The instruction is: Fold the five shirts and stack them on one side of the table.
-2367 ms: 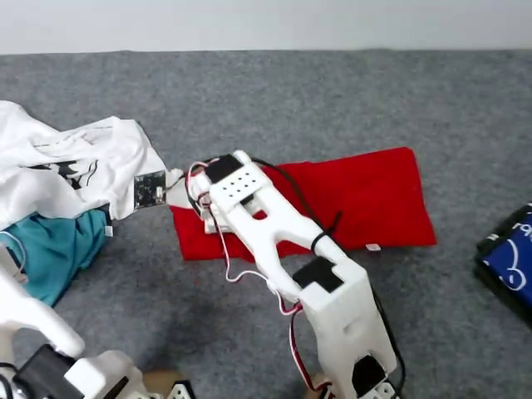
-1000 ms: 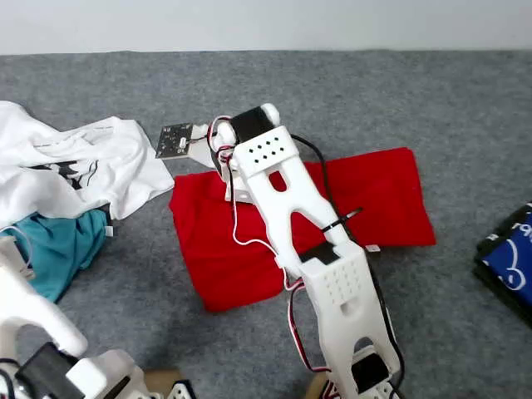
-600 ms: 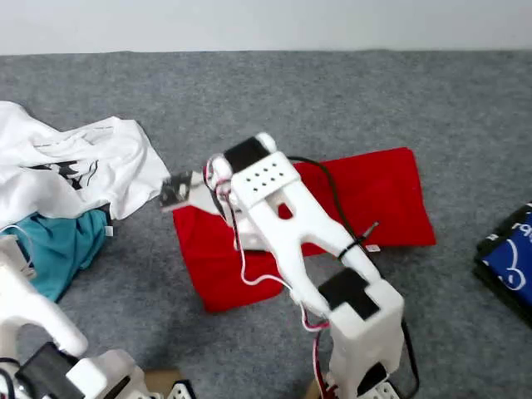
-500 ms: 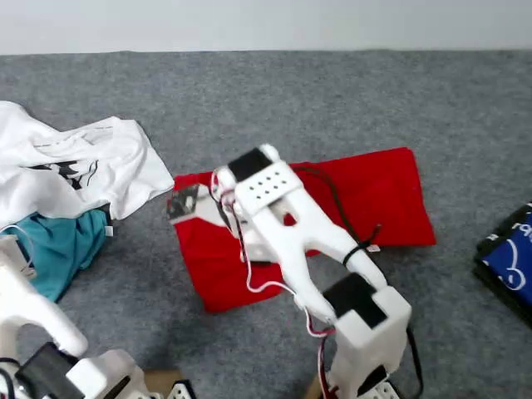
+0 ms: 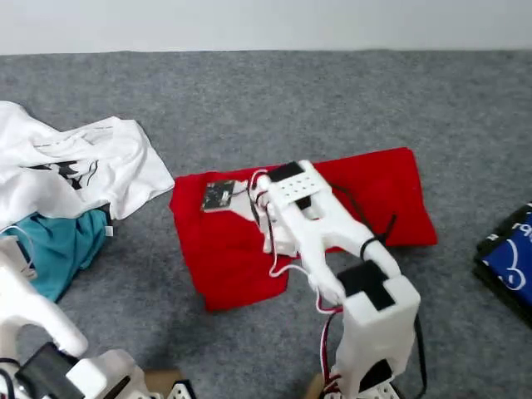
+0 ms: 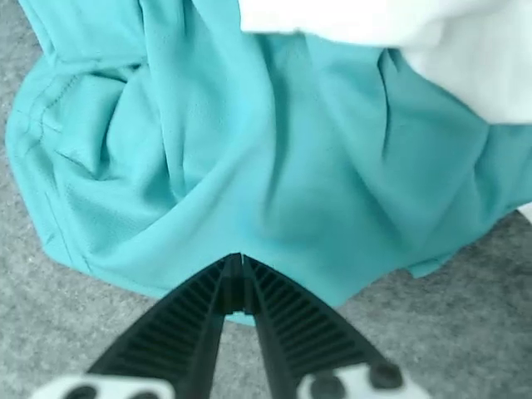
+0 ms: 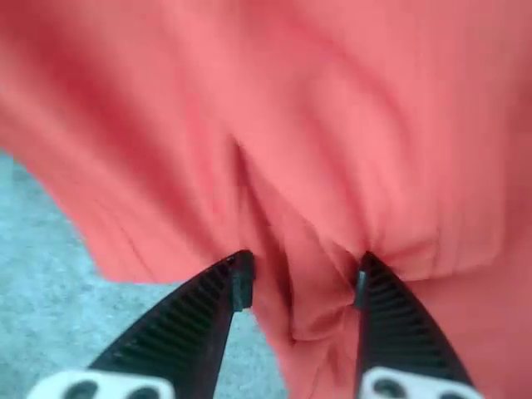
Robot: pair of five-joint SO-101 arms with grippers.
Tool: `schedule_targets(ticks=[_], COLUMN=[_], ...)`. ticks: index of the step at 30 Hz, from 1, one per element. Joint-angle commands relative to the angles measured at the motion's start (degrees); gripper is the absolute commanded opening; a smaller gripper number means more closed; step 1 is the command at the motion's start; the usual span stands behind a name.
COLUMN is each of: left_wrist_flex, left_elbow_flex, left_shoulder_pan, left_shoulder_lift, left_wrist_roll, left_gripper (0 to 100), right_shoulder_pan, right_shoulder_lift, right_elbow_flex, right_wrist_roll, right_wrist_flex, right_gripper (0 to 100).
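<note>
Red shirt (image 5: 374,195) lies under the spread right claw (image 7: 304,262); the left claw (image 6: 240,263), pressed together, hovers over teal shirt (image 6: 208,166).

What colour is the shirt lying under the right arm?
The shirt is red; the high view shows it best.

Site, as I read it from my remote station: a robotics lab test bench.

Evidence logged:
- counter (image 5: 332,91) covered edge to edge in grey carpet-like fabric
- plain white wall (image 5: 266,25) behind it
- right arm (image 5: 332,241) of white plastic, built in blocky links
- loose red and white wires (image 5: 287,266) run along the outside of that arm
- uncovered circuit board (image 5: 219,195) at its wrist
- left arm (image 5: 33,324), same make, at the near corner
- white shirt (image 5: 75,166), teal shirt (image 5: 50,249) and red shirt (image 5: 374,199) lying directly on the fabric
</note>
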Motion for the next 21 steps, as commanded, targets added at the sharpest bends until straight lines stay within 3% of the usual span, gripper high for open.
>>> schedule_targets(ticks=[1, 11, 21], left_wrist_flex=[-1.1, -3.6, -3.6], left_elbow_flex=[0.0, 2.2, 1.9], left_shoulder_pan=[0.2, 0.4, 0.4], left_shoulder_lift=[-1.9, -2.0, -2.5], left_wrist_roll=[-0.5, -0.3, -0.4], left_gripper=[0, 0, 0], right_shoulder_pan=[2.2, -0.7, -7.8], right_shoulder_lift=[2.4, -1.6, -12.0], right_elbow_flex=[-6.1, -6.6, -6.7], right_wrist_roll=[0.5, 0.4, -1.8], right_wrist_flex=[4.2, 12.4, 12.4], right_gripper=[20.5, 20.5, 20.5])
